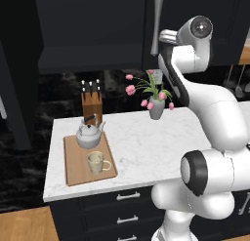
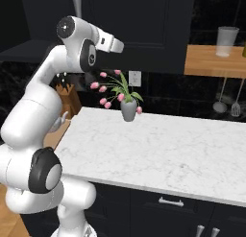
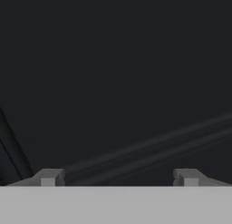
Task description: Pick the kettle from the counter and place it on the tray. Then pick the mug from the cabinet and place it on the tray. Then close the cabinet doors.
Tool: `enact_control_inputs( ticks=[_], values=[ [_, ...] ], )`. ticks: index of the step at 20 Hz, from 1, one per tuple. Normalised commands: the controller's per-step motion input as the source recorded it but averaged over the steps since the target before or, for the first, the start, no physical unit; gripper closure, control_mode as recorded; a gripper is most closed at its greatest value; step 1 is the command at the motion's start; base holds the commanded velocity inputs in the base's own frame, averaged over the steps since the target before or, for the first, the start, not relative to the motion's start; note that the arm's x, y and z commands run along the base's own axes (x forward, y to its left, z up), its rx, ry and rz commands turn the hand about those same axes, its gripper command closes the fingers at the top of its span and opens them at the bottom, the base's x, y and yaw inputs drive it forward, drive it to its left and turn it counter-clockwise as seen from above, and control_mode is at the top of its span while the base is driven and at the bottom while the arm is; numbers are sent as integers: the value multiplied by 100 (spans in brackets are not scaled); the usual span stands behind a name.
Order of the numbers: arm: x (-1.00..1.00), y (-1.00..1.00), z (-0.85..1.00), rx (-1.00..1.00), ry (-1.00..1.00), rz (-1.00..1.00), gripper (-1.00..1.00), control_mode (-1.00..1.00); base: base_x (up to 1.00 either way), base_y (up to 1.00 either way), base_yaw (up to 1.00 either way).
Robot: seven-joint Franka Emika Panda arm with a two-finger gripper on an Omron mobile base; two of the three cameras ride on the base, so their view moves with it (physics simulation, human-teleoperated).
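Hand view, claw (image 3: 118, 177) wide open, seemingly empty

Home kitchen indicated: marble counter (image 1: 146, 142) over dark drawers (image 1: 128, 196), knife block (image 1: 92, 104) at back edge, utensils (image 2: 228, 94) hung on wall.

Counter (image 1: 146, 142): white marble-look slab on dark drawers (image 1: 128, 208) with silver handles. Lying directly on it: wooden tray (image 1: 78, 164) at the left front corner; knife block (image 1: 92, 106) upright at the left rear, behind the tray; grey vase of pink tulips (image 1: 156, 108) at the rear, near the middle. On the tray: kettle (image 1: 89, 135) at the back, mug (image 1: 97, 163) in front of it, the two near each other.
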Motion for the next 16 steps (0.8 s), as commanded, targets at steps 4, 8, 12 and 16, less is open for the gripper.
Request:
enact_control_inputs(
  ticks=[4, 8, 12, 16],
  values=[
    [60, -13, -19, -7, 16, -8, -100, -100, 0, 0, 0],
    [8, -15, -16, -2, 2, -2, -100, -100, 0, 0, 0],
    [-33, -17, 0, 0, -4, -3, -100, -100, 0, 0, 0],
    [-44, -19, 0, 0, -10, -10, -100, -100, 0, 0, 0]
  ],
)
